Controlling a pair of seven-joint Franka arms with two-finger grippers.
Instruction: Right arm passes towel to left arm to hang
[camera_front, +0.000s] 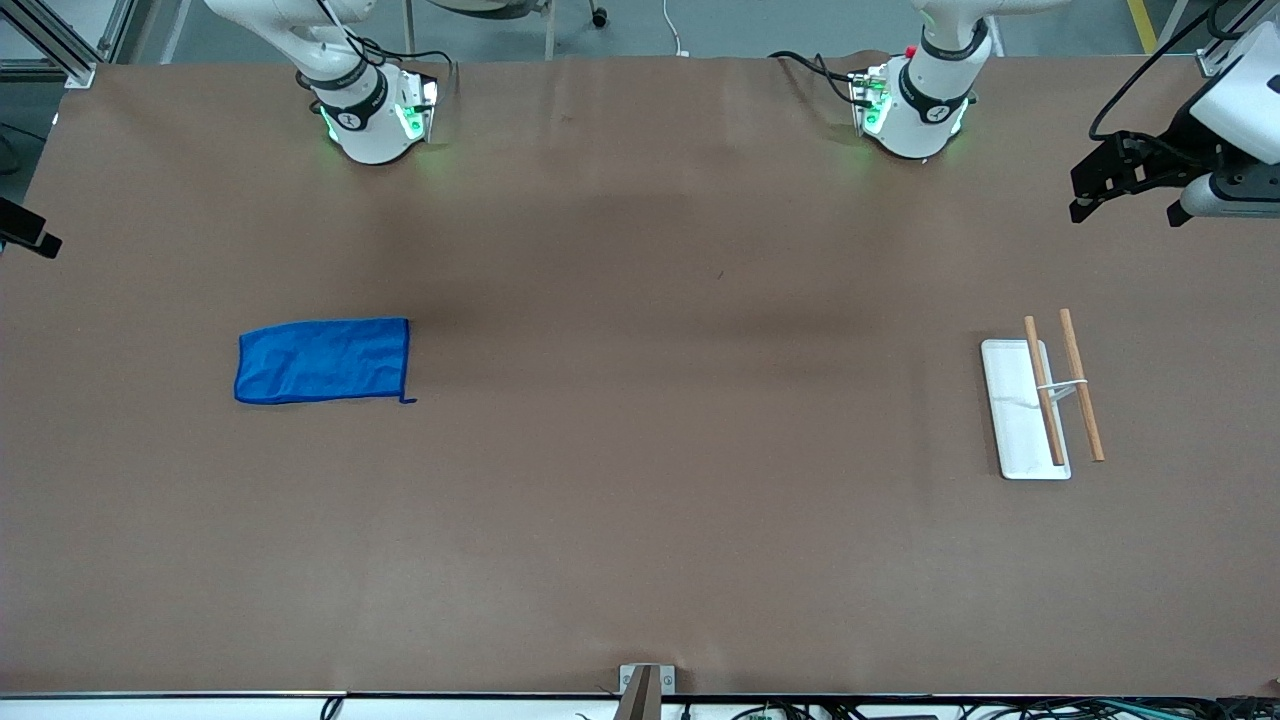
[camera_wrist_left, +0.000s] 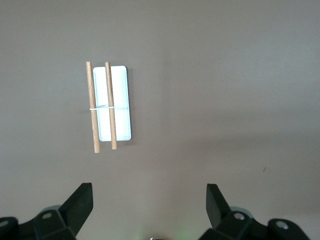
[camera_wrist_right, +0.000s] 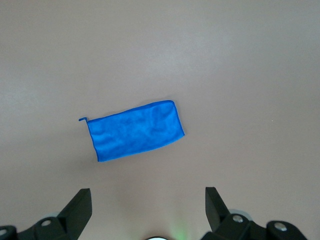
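Note:
The towel (camera_front: 323, 360) is a bright blue cloth lying flat on the brown table toward the right arm's end, with a loose thread at one corner. It also shows in the right wrist view (camera_wrist_right: 136, 131). My right gripper (camera_wrist_right: 147, 192) hangs high above the table near the towel, open and empty. My left gripper (camera_front: 1125, 205) is held up in the air at the left arm's end of the table, open and empty, and shows in the left wrist view (camera_wrist_left: 149, 189). Neither gripper touches the towel.
A hanging rack with a white flat base (camera_front: 1018, 420) and two wooden rods (camera_front: 1082, 385) stands at the left arm's end; it also shows in the left wrist view (camera_wrist_left: 120, 102). The arm bases (camera_front: 370, 115) stand along the table's back edge.

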